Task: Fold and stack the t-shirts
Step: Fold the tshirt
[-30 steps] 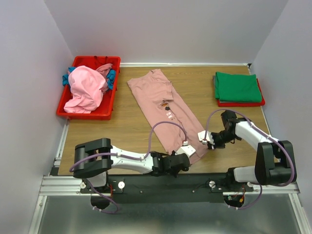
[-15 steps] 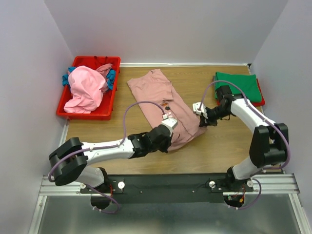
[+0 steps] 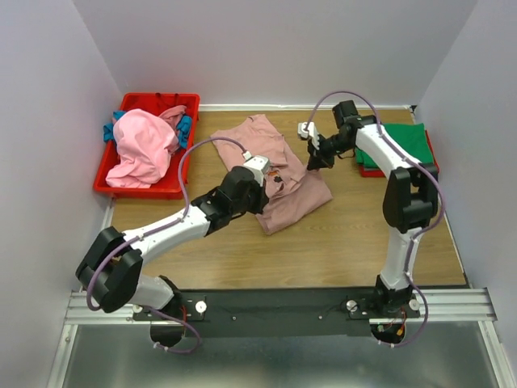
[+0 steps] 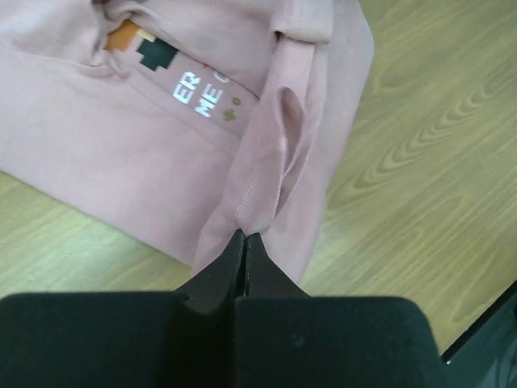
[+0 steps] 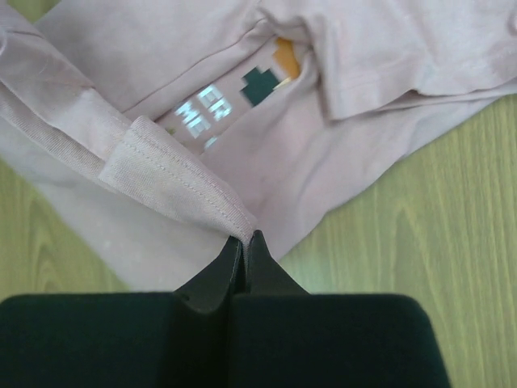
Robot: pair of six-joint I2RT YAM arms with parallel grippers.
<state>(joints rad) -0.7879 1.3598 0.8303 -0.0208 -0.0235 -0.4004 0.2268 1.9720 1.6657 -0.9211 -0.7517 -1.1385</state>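
Observation:
The dusty-pink t-shirt (image 3: 279,174) lies on the table's middle, its near part lifted and doubled over toward the back. Its pixel print and white text show in the left wrist view (image 4: 161,97) and the right wrist view (image 5: 242,89). My left gripper (image 3: 260,173) is shut on the shirt's hem (image 4: 258,202), held over the shirt's left part. My right gripper (image 3: 310,150) is shut on the other hem corner (image 5: 186,190), above the shirt's right side. A folded green t-shirt (image 3: 394,144) lies in a red tray (image 3: 397,170) at the back right.
A red plastic bin (image 3: 144,188) at the back left holds a brighter pink t-shirt (image 3: 144,145) and blue cloth (image 3: 185,128). White walls enclose the table on three sides. Bare wood (image 3: 323,250) lies in front of the shirt.
Both grippers have carried the shirt's near hem from the table's front edge toward the back, folding the shirt over itself. The shirt now covers about three quarters of its former length.

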